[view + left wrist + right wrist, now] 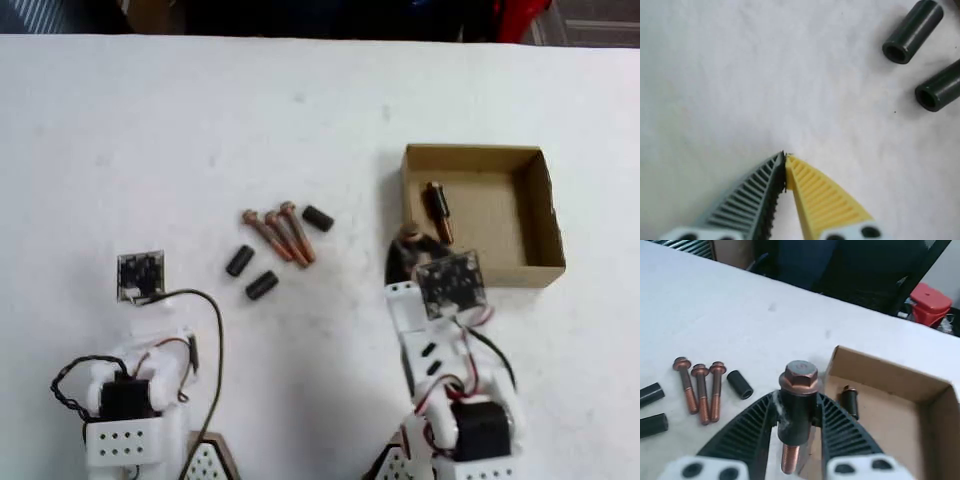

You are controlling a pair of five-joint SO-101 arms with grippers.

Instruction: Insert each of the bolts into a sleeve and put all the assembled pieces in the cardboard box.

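Right claw (799, 407) clamped on an assembled piece: copper flanged bolt seated in a short black cylindrical sleeve (799, 390). Its long axis runs along the fingers, with the bolt head past the tips and the threaded end back toward the wrist. The brown cardboard box (478, 152) lies just to this claw's right. The held piece sits about at the box's left wall, not over the floor (one finished piece (437, 208) already lies inside). Judgement: a short carry rightward over the wall, then release. Left claw (785, 159) has its tips pressed together, empty, above the white desk (150, 130). Three loose copper bolts (280, 235) and loose black sleeves (262, 286) lie between the arms.
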